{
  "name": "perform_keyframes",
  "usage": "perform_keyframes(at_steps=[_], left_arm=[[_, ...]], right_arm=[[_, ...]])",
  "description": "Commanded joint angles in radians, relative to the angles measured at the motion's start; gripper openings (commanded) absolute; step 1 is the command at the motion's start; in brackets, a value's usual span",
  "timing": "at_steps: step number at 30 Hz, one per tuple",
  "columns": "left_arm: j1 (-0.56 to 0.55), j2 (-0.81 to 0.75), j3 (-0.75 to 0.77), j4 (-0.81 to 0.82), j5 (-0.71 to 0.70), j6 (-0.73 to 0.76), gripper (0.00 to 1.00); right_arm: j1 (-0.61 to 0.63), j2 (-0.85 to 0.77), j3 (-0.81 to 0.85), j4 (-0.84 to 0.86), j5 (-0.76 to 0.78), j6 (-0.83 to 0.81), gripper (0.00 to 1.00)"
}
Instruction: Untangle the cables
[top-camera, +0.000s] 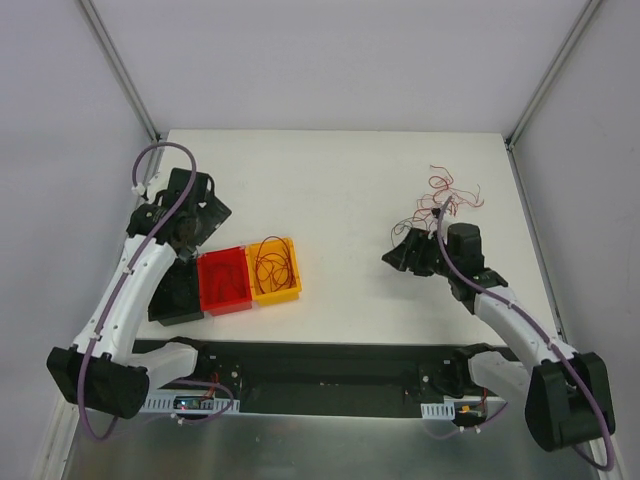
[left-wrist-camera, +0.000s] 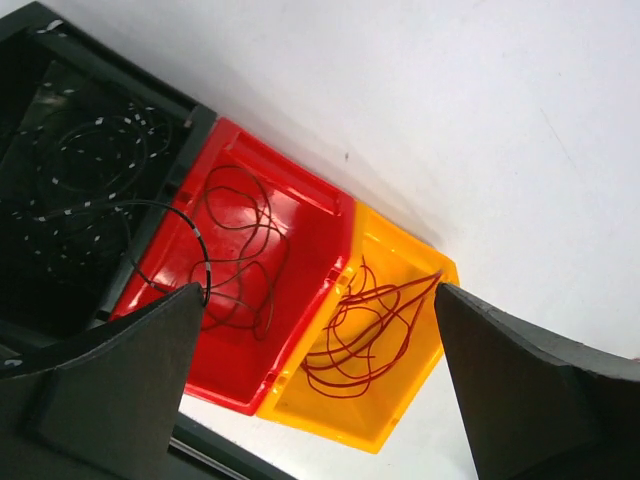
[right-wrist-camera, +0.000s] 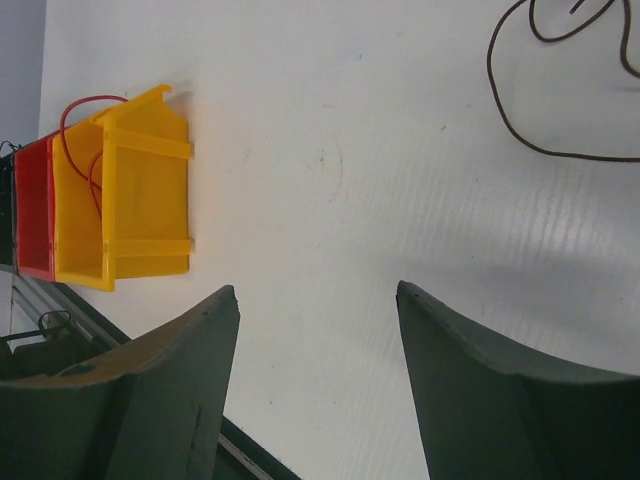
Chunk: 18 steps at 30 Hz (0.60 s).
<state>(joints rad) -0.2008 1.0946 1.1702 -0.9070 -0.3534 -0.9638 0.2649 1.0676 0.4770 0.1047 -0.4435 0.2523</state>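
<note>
Left arm's folded up by the black bin, left end effector (left-wrist-camera: 315, 300) spread wide, holding nothing. Right end effector (right-wrist-camera: 318, 292) is open and empty too, low over the desk (top-camera: 350, 180). The tangled cables (top-camera: 445, 200) lie just past it, far right.

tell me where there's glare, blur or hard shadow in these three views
top external: even light, soft shadows, the thin cables barely resolve; left wrist: pale glare on the glossy red bin, the left fingers dark and soft; right wrist: pale sheen across the table, the right fingers blurred, the yellow bin sharp
</note>
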Motion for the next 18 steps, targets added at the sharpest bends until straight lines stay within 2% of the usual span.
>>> perform_keyframes(at_steps=[1, 2, 3, 4, 5, 9, 12, 15, 17, 18], left_arm=[[-0.029, 0.031, 0.043, -0.044, -0.05, -0.002, 0.99], [-0.029, -0.005, -0.027, -0.044, -0.089, -0.047, 0.99], [-0.028, -0.062, -0.093, -0.037, -0.123, -0.088, 0.94], [-0.025, -0.117, -0.145, -0.021, -0.148, -0.12, 0.84], [-0.011, -0.157, -0.194, 0.005, -0.157, -0.11, 0.74], [0.049, -0.239, -0.263, -0.01, -0.209, -0.073, 0.59], [0.139, -0.282, -0.342, -0.021, -0.194, -0.073, 0.42], [0.237, -0.269, -0.42, 0.008, -0.122, -0.044, 0.23], [0.255, -0.231, -0.417, 0.017, -0.095, -0.009, 0.24], [0.253, -0.222, -0.394, 0.022, -0.075, 0.017, 0.3]], right_arm=[[-0.004, -0.121, 0.055, -0.157, 0.103, -0.044, 0.67], [-0.004, -0.139, 0.061, -0.174, 0.115, -0.044, 0.67], [-0.006, -0.159, 0.064, -0.197, 0.123, -0.042, 0.67], [-0.006, -0.172, 0.066, -0.203, 0.13, -0.038, 0.67], [-0.006, -0.181, 0.063, -0.203, 0.132, -0.03, 0.67], [-0.003, -0.166, 0.081, -0.188, 0.121, -0.028, 0.67], [-0.003, -0.124, 0.115, -0.198, 0.105, -0.044, 0.67], [-0.003, -0.109, 0.12, -0.188, 0.098, -0.051, 0.67], [-0.001, -0.11, 0.101, -0.162, 0.098, -0.048, 0.67], [0.0, -0.11, 0.089, -0.154, 0.095, -0.048, 0.67]])
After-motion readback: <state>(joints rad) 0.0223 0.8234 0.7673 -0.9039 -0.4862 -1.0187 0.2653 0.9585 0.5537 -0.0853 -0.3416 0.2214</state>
